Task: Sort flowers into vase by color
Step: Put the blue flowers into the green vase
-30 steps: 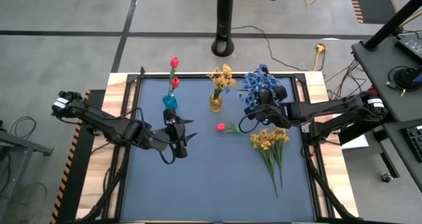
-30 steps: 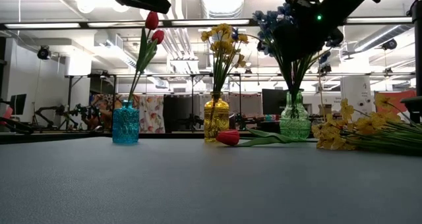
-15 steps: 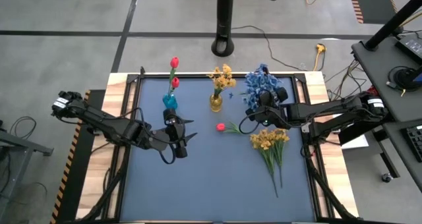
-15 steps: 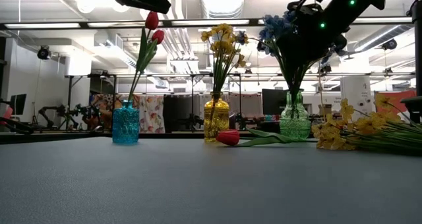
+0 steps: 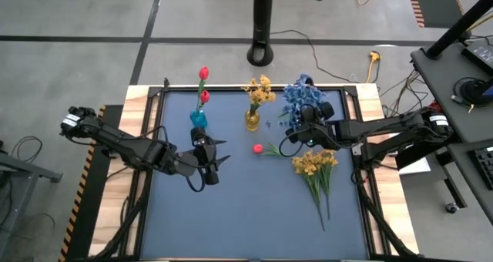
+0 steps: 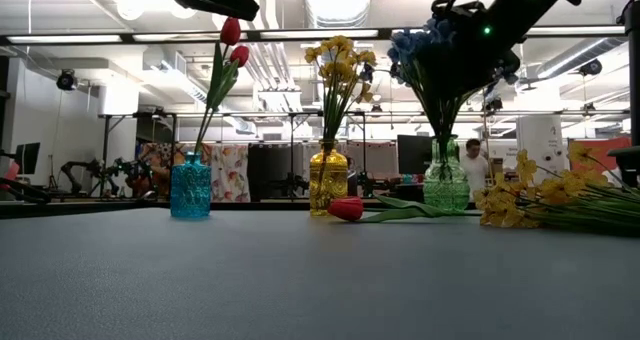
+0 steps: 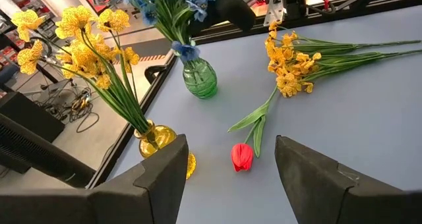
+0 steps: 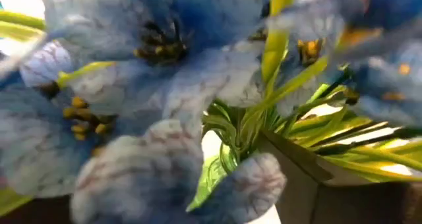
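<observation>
The blue flowers (image 6: 420,48) stand with their stems in the green vase (image 6: 445,185) near the table's far right. My right gripper (image 5: 303,125) is at those stems, above the vase, opening to let them go. Two red tulips (image 5: 203,85) stand in the blue vase (image 5: 199,120), and yellow flowers (image 5: 259,91) in the yellow vase (image 5: 252,122). One red tulip (image 5: 258,148) lies flat mid-table. A yellow bunch (image 5: 316,166) lies to its right. My left gripper (image 5: 222,152) hovers open near the blue vase, above the table. My right gripper is letting go of the blue flowers' green stems (image 8: 254,128), just below the blossoms and above the vase's mouth. One finger (image 8: 310,184) shows beside the stems; blossoms hide the other. The bunch stands roughly upright, with its lower stems (image 6: 443,130) inside the green vase.
The three vases stand in a row along the table's far side. A black pole base (image 5: 262,55) stands on the floor beyond the table. A raised black frame (image 5: 154,100) borders the mat. Bare mat (image 5: 246,216) stretches along the near side.
My right gripper has shifted a little above the green vase, and the blue blossoms have swayed with it and now show more toward the table's left. The stems' lower ends have stayed in the vase. My left arm has kept still.
</observation>
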### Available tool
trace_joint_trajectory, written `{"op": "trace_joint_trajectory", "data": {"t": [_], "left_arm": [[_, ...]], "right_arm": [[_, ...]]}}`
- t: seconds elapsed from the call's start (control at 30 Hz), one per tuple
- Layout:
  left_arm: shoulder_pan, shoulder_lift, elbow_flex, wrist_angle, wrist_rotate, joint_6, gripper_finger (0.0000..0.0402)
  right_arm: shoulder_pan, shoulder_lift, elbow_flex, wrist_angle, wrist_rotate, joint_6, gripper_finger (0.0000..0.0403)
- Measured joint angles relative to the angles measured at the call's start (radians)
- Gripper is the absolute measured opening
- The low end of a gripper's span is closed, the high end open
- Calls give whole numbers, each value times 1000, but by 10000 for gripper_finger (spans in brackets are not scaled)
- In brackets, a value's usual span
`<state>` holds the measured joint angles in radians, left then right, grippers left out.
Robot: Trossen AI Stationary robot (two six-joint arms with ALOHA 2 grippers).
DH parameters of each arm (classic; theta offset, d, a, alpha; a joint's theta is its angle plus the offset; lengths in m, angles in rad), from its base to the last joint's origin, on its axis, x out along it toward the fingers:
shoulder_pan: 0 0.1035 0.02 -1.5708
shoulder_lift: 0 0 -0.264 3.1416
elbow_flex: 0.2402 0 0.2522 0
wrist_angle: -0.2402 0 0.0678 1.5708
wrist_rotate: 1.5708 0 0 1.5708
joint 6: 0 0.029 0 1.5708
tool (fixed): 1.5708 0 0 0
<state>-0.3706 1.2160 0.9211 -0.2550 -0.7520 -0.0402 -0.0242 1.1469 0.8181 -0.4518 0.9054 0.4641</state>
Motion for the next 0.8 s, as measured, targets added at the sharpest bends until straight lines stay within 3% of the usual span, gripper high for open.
{"op": "trace_joint_trajectory", "data": {"t": [0.23,0.53,0.8], "left_arm": [[0,0,0,0,0,0,210],[0,0,0,-1,0,0,210],[0,0,0,-1,0,0,210]], "right_arm": [[0,0,46,-53,-27,2,211],[0,0,110,-213,-73,99,229],[0,0,153,-253,-129,123,254]]}}
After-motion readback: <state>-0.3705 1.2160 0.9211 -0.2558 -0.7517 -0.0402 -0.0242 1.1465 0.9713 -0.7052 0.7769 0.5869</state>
